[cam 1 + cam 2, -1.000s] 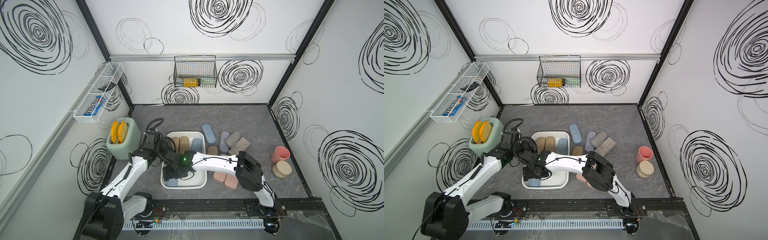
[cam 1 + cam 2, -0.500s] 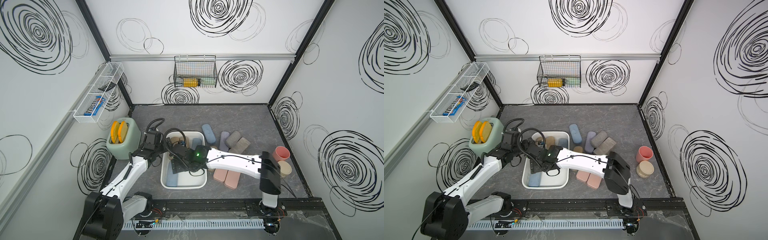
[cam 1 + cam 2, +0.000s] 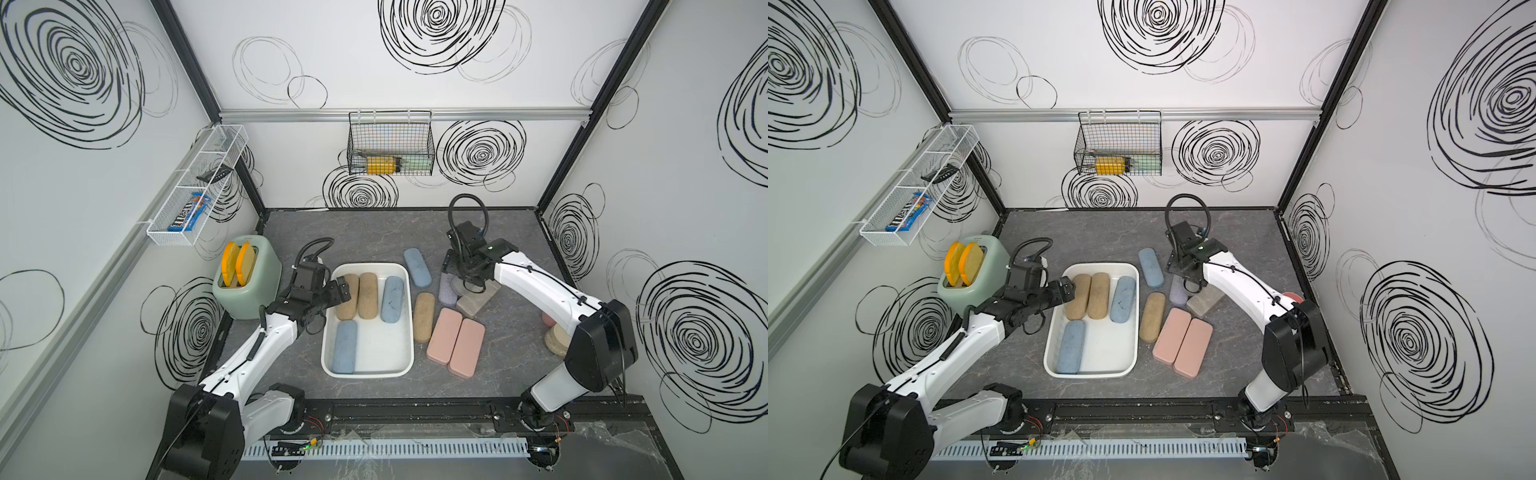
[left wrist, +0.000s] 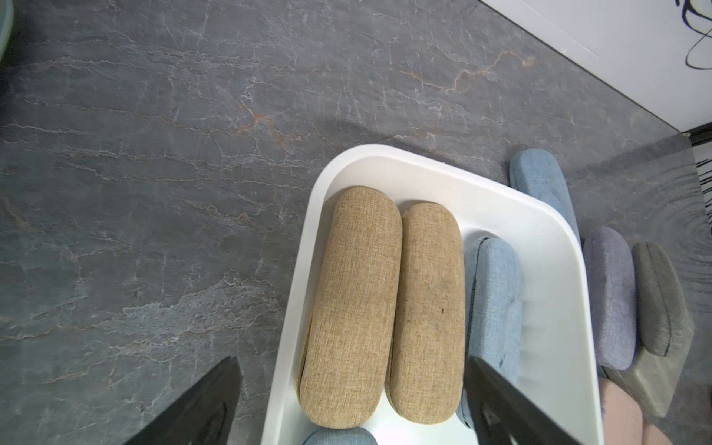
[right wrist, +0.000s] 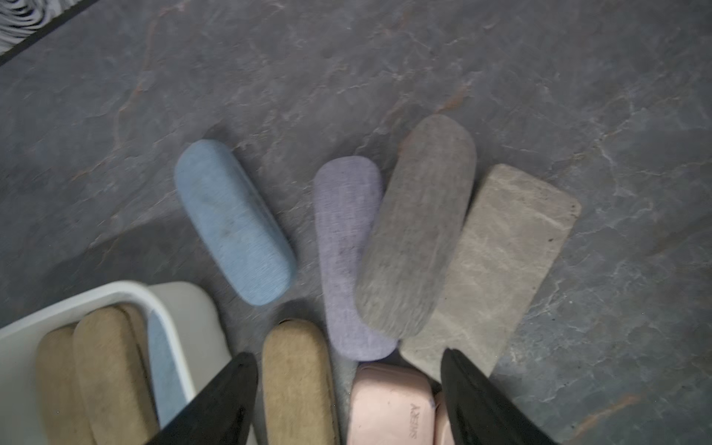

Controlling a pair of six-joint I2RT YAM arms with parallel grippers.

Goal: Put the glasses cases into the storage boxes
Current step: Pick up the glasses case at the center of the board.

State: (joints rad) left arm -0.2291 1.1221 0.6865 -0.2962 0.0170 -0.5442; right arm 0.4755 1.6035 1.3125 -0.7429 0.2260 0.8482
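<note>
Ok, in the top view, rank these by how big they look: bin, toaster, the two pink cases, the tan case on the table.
1. bin
2. toaster, though it stands taller, so nearer the camera
3. pink cases: the two look alike, unranked
4. tan case, slimmer than either pink one

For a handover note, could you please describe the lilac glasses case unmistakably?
Find the white storage box mid-table. Loose cases lie to its right. Among them, the lilac case is the only purple one, tucked partly under a grey case.
</note>
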